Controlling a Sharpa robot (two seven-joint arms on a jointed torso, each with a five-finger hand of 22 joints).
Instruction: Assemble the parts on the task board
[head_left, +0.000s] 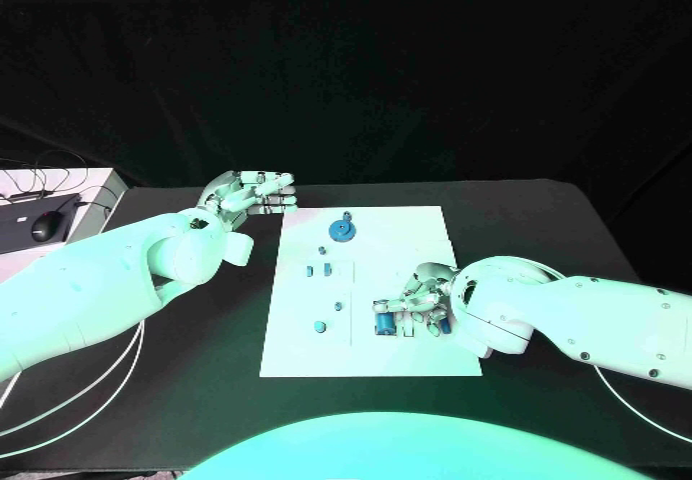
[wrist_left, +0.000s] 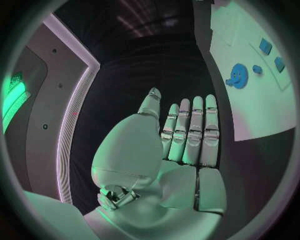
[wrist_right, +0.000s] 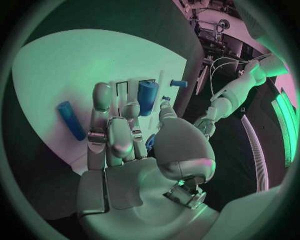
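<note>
Near the middle of the frame lies the white task board (head_left: 372, 290) with small blue parts (head_left: 342, 230) on it. Lower right, the right hand (head_left: 418, 305) hovers over the board; I cannot tell whether it holds anything. Upper left, the left hand (head_left: 248, 192) is flat and empty

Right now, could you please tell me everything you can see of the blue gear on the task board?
The blue gear is a small round toothed wheel, plastic by its look, with a blue hub at its middle. It lies flat on the white task board, near its far edge. Nothing touches it: the left hand hovers open off the board's far left corner, apart from the gear.
</note>
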